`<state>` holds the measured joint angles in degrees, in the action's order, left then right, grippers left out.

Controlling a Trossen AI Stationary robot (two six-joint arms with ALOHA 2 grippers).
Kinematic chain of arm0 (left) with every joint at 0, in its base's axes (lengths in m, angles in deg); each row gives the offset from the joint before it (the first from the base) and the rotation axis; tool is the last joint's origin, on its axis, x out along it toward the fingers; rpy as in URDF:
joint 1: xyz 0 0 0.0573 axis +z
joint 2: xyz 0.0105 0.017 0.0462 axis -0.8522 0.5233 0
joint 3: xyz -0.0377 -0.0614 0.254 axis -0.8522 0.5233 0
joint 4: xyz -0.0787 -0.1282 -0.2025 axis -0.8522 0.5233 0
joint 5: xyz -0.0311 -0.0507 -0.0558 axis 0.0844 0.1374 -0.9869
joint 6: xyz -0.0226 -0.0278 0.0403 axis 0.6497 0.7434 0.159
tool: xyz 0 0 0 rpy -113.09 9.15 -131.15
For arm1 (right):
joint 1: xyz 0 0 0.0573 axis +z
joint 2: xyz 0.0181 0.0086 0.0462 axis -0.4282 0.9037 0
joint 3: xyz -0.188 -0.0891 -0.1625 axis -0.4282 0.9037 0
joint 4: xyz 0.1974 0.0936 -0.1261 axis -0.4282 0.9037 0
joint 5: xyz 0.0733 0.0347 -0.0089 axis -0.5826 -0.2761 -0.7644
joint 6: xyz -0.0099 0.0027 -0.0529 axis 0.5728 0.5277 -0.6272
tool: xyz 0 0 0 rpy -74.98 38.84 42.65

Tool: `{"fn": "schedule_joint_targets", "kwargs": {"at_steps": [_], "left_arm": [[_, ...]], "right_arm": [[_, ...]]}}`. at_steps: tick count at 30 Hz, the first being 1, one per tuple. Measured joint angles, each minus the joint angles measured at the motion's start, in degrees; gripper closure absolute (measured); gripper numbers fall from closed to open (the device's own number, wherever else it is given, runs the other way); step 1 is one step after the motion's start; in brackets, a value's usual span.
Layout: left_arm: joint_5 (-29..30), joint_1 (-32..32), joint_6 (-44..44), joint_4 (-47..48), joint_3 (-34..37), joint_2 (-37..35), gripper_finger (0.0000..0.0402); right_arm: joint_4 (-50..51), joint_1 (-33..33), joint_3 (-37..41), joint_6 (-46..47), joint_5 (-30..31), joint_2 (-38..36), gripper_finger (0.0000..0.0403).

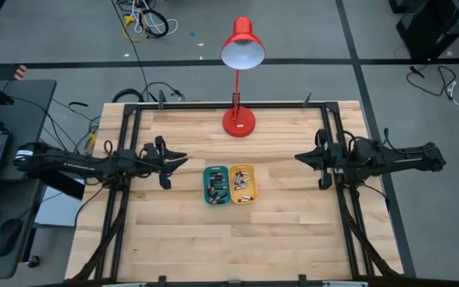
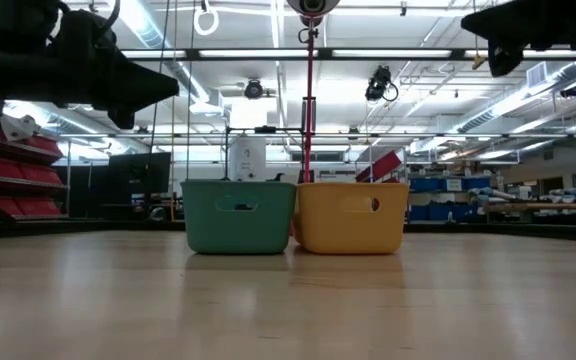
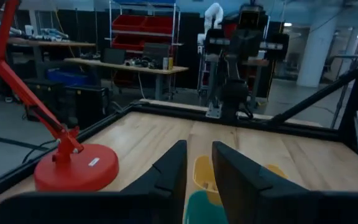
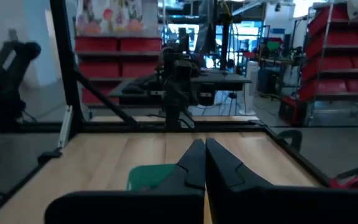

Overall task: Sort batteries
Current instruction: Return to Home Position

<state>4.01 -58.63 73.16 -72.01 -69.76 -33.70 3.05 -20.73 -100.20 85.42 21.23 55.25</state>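
Two small trays stand side by side at the table's middle, a green tray point(image 1: 216, 184) point(image 2: 239, 215) and a yellow tray point(image 1: 242, 183) point(image 2: 352, 215). The batteries lie inside both: dark and silvery ones in the green tray point(image 1: 215, 190), silvery ones in the yellow tray point(image 1: 244, 186). My left gripper point(image 1: 183, 160) point(image 3: 199, 149) hovers left of the trays, pointing level toward them, open by a narrow gap with nothing between its fingers. My right gripper point(image 1: 299, 157) point(image 4: 201, 148) hovers right of the trays, shut and holding nothing.
A red desk lamp point(image 1: 238, 119) point(image 3: 73, 165) stands on its round base at the far middle of the table, its shade leaning beyond the far edge. A black frame point(image 1: 134, 119) runs along the table's left, right and far sides.
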Motion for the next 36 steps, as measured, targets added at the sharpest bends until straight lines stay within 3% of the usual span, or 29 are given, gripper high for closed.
{"fn": "schedule_joint_targets", "kwargs": {"at_steps": [8,14,19,26,36], "left_arm": [[-0.08,2.30,-2.82,2.58,-0.90,-2.38,0.0341],[-4.82,7.93,-2.63,18.82,-4.52,-12.09,0.0361],[-9.13,9.70,0.17,24.09,-3.58,-20.60,0.0370],[-9.35,9.49,3.87,25.06,1.76,-27.75,0.0371],[-11.29,9.46,6.08,27.21,3.04,-28.63,0.0372]], "right_arm": [[-7.36,0.00,8.61,2.14,0.40,-4.57,0.0403],[-2.31,0.00,7.38,2.04,1.30,-11.03,0.0403],[2.14,0.00,7.33,2.08,1.55,-17.05,0.0403],[2.77,-0.26,10.03,6.25,1.12,-16.51,0.0403],[2.41,-0.26,15.69,11.61,1.07,-16.51,0.0403]]}}
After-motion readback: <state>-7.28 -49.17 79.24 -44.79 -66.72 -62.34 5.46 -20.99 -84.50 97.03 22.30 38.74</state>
